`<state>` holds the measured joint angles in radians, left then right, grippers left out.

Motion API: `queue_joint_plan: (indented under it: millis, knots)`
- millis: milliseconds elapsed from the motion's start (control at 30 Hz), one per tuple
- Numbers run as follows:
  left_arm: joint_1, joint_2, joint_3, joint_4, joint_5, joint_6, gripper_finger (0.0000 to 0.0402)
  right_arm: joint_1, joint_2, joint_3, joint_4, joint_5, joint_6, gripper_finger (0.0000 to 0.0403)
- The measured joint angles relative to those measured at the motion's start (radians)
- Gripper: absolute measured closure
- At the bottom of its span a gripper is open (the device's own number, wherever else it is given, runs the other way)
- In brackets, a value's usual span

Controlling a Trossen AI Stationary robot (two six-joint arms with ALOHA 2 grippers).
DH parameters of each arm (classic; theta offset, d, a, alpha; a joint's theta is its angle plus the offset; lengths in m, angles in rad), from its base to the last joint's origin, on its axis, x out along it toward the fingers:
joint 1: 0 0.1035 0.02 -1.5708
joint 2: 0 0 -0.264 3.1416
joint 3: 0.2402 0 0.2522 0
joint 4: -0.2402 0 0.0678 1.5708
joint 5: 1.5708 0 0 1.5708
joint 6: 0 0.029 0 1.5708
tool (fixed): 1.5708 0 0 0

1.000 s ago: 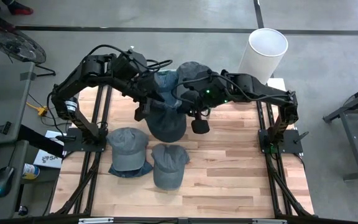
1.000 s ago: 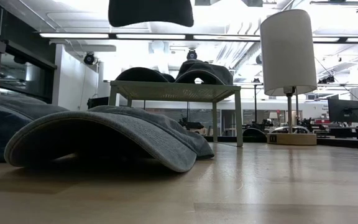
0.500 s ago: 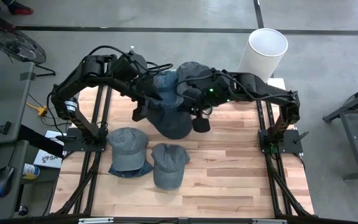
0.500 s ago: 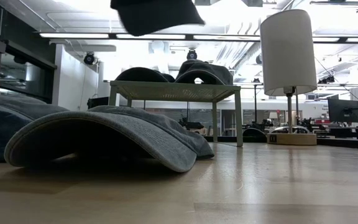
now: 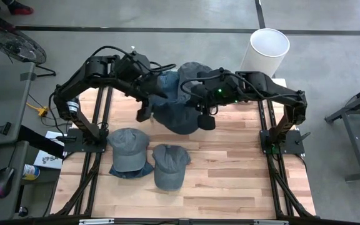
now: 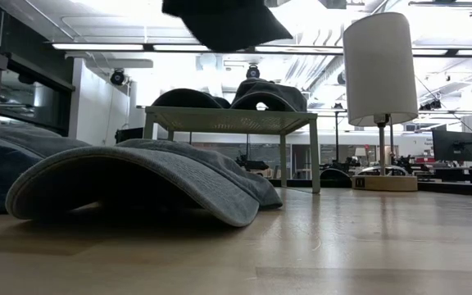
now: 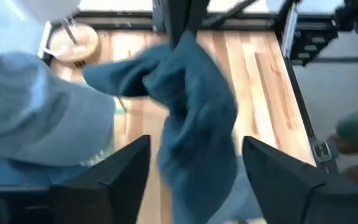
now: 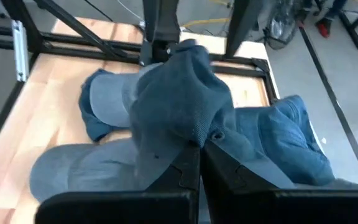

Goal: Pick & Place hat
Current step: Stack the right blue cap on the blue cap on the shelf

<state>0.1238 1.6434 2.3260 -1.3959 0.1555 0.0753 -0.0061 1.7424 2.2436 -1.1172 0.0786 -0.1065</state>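
Note:
A dark blue cap [image 5: 175,115] hangs in the air between both grippers, above the far middle of the table. It shows at the top of the low view [image 6: 226,20]. My right gripper [image 5: 205,119] is shut on it [image 8: 199,152]. My left gripper [image 5: 144,112] is at the cap's left side and open. In the left wrist view its fingers stand wide apart on either side of the cap [image 7: 194,124], and I cannot tell whether they touch it. My right gripper pinches a bunched fold of the cap's blue cloth [image 8: 188,134] between its two shut fingers, coming from the table's right side. The cap is lifted clear of the table and sags below and beyond the fingers.
Two grey-blue caps lie on the table's near left, one [image 5: 129,147] and another [image 5: 169,164] beside it. Behind the held cap, more caps [image 5: 183,76] rest on a small raised stand [image 6: 232,119]. A white lamp [image 5: 269,50] stands at the far right corner.
My right gripper has moved toward the table's right and slightly far, carrying the cap with it. The cap has shifted right, away from my left gripper, and tilted; it covers less of the table than a second ago.

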Motion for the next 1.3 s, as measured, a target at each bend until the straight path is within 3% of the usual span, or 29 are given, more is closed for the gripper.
queue_joint_plan:
  millis: [233, 800, 1000, 1300]
  knots:
    - [0.0, 0.017, -0.001, 0.027, -0.119, -0.001, 0.008, 0.001, 0.0, 0.0, -0.008, 0.1, 0.055, 0.0403]
    - [0.0, 0.027, -0.001, 0.071, -0.277, -0.016, 0.0079, -0.001, 0.0, 0.0, 0.019, 0.158, 0.073, 0.0403]
    - [0.0, 0.028, -0.001, 0.072, -0.295, -0.027, 0.0129, -0.02, 0.0, 0.0, 0.024, 0.15, 0.074, 0.0403]
    - [0.0, 0.028, -0.001, 0.072, -0.354, -0.084, 0.0266, -0.028, 0.0, 0.0, 0.032, 0.15, 0.069, 0.0403]
